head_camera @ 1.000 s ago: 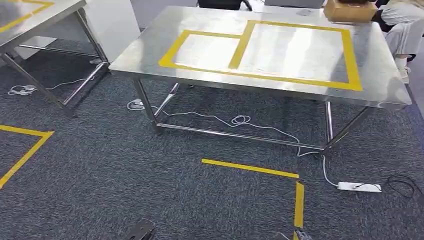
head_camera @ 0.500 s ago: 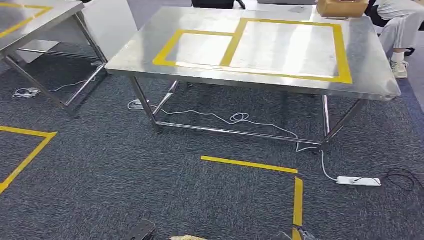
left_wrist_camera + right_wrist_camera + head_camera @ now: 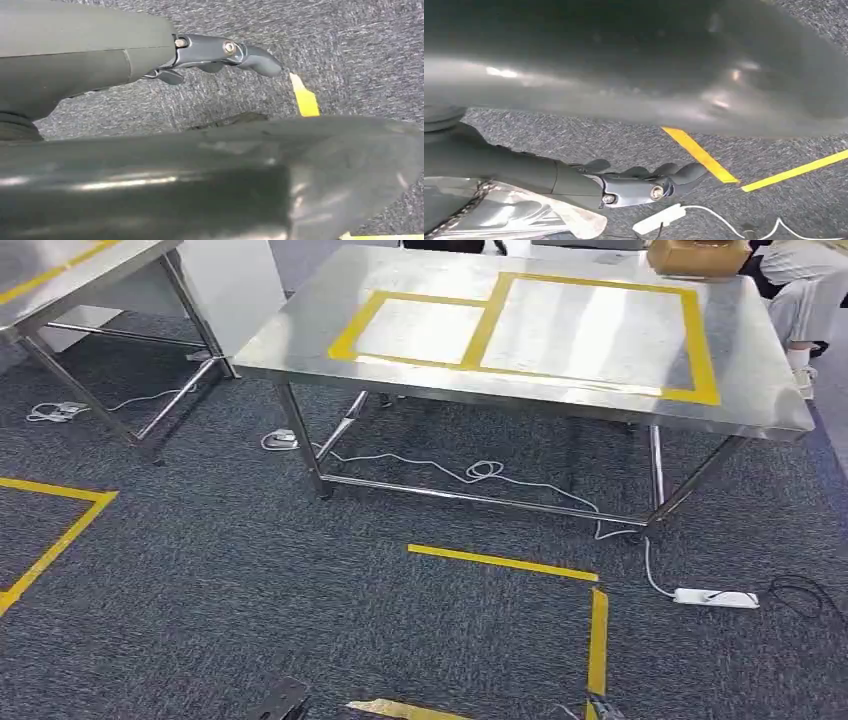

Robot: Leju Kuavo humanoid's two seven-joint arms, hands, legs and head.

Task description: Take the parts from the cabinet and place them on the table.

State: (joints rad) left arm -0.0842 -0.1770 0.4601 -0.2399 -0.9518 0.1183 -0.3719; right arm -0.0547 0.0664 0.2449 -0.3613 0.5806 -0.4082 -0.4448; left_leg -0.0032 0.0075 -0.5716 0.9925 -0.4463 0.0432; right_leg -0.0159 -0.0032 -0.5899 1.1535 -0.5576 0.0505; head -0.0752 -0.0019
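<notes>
Shiny crinkled bag, probably a bagged part, lies against the right hand down over the carpet, well short of the table near edge. I cannot tell if the fingers grip it. Left hand hangs loose, fingers apart, holding nothing. The bag looks light, floppy and slippery: pinch it across the body, not the loose film edge.

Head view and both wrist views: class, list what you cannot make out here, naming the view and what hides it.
- Cardboard box: head view, cut off by the top edge.
- Seated person: head view, cropped by the right edge.
- Left hand: left wrist view, palm side hidden, grasp unclear.
- Right hand: right wrist view, a shiny plastic bag beside it; contents and any grip unreadable.
</notes>
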